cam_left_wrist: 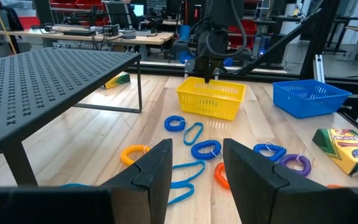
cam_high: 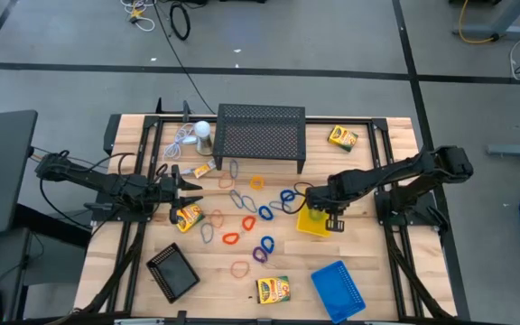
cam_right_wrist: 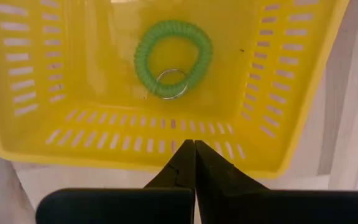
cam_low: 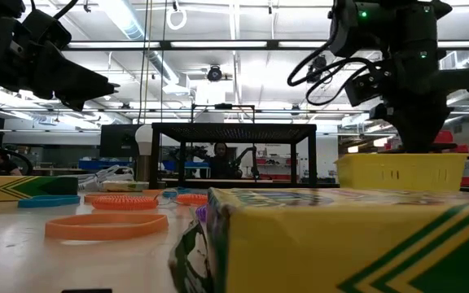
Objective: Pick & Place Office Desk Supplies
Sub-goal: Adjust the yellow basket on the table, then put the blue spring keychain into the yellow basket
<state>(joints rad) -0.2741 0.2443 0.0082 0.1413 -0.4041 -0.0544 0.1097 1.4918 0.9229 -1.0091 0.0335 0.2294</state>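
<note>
Right wrist view: the right gripper (cam_right_wrist: pixel 194 148) hangs over the yellow tray (cam_right_wrist: pixel 135 146), its fingers pressed together with nothing between them. A green coiled band (cam_right_wrist: pixel 173 58) with a small metal ring lies on the tray floor, upper middle of the frame. It looks light, springy and soft; hooking one finger through the loop seems the best hold. In the high view the left gripper (cam_high: pixel 186 188) waits at left centre, fingers apart and empty, just above a crayon box (cam_high: pixel 189 218). That box is stiff card, best pinched across its narrow sides. "CRAYONS" is readable on the box at the right of the left wrist view.
</note>
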